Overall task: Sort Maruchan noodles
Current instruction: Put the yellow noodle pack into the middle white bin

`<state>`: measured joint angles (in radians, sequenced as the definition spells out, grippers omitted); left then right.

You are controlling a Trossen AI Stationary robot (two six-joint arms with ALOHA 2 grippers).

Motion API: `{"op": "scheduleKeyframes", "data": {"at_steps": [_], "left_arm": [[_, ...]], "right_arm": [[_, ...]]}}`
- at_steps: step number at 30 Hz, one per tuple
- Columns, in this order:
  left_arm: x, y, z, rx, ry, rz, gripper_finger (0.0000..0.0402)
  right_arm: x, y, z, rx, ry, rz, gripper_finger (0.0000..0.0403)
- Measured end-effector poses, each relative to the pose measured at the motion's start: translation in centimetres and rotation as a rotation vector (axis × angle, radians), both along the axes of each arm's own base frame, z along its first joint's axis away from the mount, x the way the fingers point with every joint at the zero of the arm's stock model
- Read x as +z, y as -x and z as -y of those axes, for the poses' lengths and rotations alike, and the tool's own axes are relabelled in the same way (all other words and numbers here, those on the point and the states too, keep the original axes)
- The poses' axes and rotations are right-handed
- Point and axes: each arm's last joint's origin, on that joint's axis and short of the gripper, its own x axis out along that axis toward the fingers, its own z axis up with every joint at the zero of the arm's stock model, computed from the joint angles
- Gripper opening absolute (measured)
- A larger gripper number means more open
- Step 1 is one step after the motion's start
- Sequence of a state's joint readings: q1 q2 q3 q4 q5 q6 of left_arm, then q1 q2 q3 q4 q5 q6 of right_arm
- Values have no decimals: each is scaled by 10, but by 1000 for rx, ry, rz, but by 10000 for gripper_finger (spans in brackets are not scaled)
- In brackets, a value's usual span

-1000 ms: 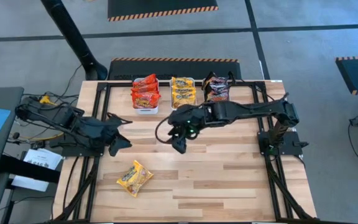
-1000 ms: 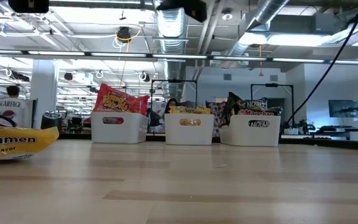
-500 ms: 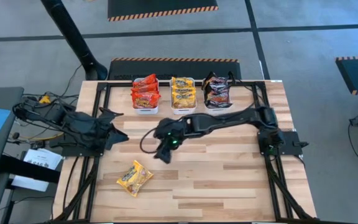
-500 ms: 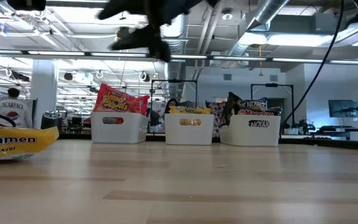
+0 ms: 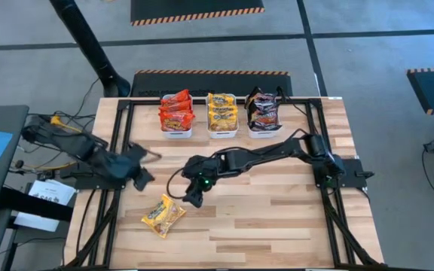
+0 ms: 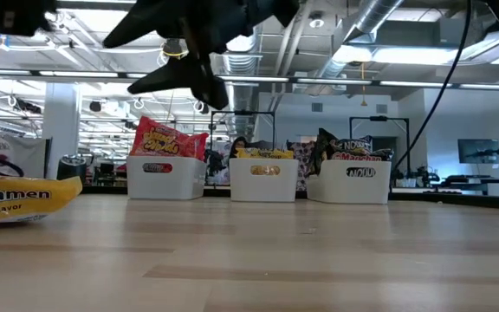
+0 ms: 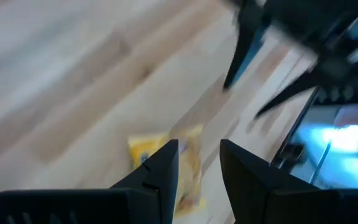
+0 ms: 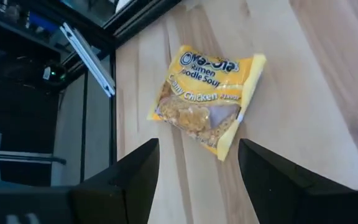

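One yellow Maruchan noodles packet lies flat on the wooden table near its near left; it also shows in the low view and the right wrist view. My right gripper hangs open above the table, just right of and beyond the packet, its fingers aimed at it without touching. My left gripper hovers mostly shut at the table's left side, with the packet below and beyond its fingers. Red, yellow and dark packets stand in three white tubs at the far edge.
The three white tubs stand in a row at the far edge, seen also in the low view. Black frame rails run along the table's left, right and far sides. Bare wood lies at the middle and near right.
My right gripper has swung from the table's middle toward the near left and come down, ending close above the yellow packet. The packet has stayed where it was.
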<state>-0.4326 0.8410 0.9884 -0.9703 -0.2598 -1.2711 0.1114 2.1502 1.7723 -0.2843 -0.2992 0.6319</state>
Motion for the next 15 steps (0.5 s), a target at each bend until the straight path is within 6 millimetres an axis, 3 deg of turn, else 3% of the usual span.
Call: {"op": "scheduleKeyframes", "data": {"at_steps": [9, 15], "left_arm": [[-62, 2, 41, -1, 115, -285, 105], [-94, 1, 69, 35, 216, -298, 105]], "right_arm": [[-3, 2, -13, -23, -5, -34, 244], [-11, 1, -15, -69, -56, -84, 244]]}}
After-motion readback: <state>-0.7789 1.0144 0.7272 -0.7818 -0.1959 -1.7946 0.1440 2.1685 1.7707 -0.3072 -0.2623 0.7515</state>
